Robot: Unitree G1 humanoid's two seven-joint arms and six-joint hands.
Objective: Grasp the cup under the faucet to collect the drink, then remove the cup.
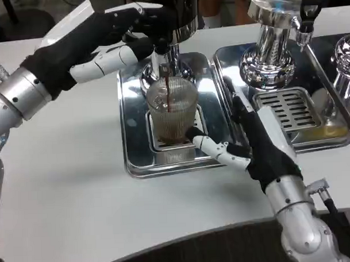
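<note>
Midway: the cup (172, 112) stood on the drip tray (136, 161) under the faucet (162, 55), partly filled as dark drink poured in, the left hand (111, 32) pressed on the tap, the right hand (253, 142) released beside it; grasping and removal remained
</note>
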